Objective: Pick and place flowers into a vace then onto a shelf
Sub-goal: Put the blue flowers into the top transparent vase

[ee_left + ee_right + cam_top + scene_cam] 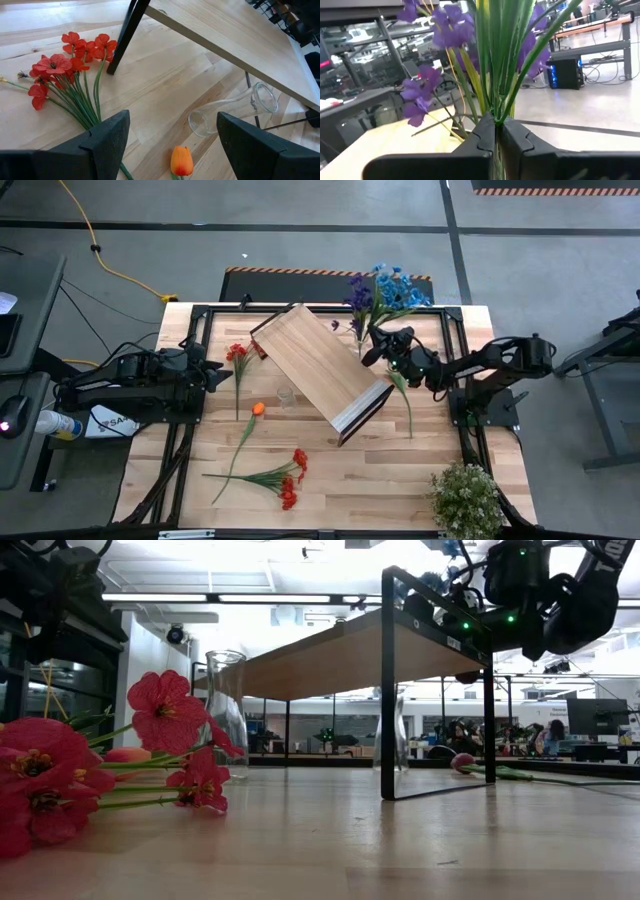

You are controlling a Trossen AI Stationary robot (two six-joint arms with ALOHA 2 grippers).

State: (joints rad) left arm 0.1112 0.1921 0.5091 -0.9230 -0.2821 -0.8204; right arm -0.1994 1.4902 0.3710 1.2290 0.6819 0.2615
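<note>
The purple flowers (358, 292) stand near the table's far edge, beside blue flowers (397, 286). My right gripper (370, 348) (496, 127) is shut on their green stems. My left gripper (222, 370) (172, 120) is open and hovers at the table's left, beside a small red flower (238, 355) lying on the wood. An orange tulip (258, 409) (181, 161), a red bunch (285, 478) (70, 70) and a maroon flower (400, 392) (461, 761) also lie flat. A clear glass vase (287, 395) (232, 110) (225, 705) stands by the shelf (320, 368). My right gripper pinches the purple flowers' green stems (492, 102) between its two fingers (520, 142), low on the bunch. The fingers reach in about level from the table's right and lie across the stems. The blooms rise upright above them. The fingers hide the stems' lower ends.
The light-wood shelf lies diagonally across the table's middle on dark legs (388, 690), its white end edge (362, 408) toward the near right. A second glass vase (392, 740) shows beneath it. A bushy pale-green potted plant (465, 498) sits at the near right corner.
</note>
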